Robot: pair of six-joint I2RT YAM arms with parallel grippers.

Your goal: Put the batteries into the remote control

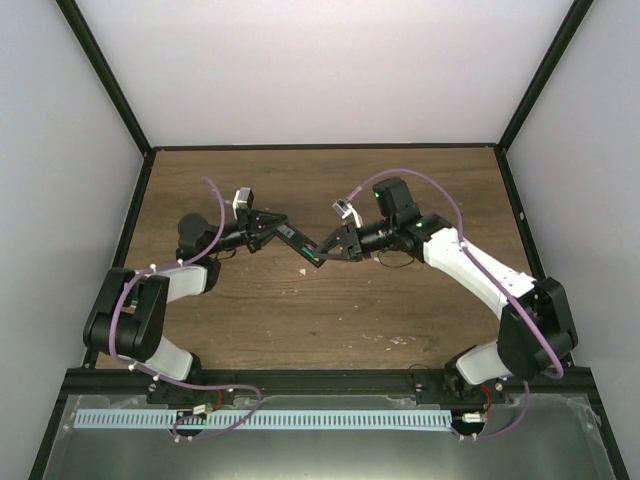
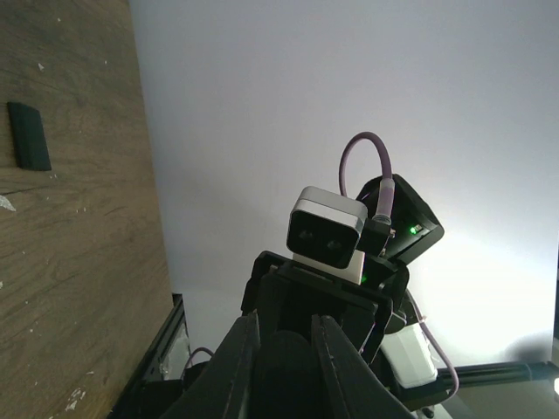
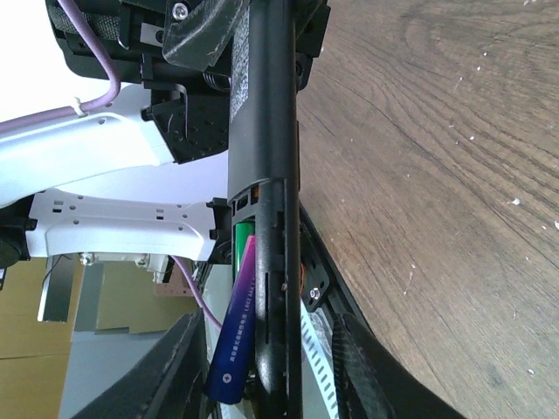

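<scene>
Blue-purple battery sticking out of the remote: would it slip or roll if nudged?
Probably stiff and slippery: the blue-purple battery is a smooth, glossy cylinder, so it may slide against fingers. It leans out of the remote with only one end seated, so a sideways nudge could pop it free.

The remote control point(image 1: 297, 241) is held slantwise over the middle of the brown worktop point(image 1: 300, 325). The left pincer point(image 1: 272, 227) clasps its upper-left end, and the right pincer point(image 1: 335, 246) sits at its lower-right end. Pale specks point(image 1: 400, 340) lie on the wood to the remote's lower right, nearer the arm bases.
</scene>
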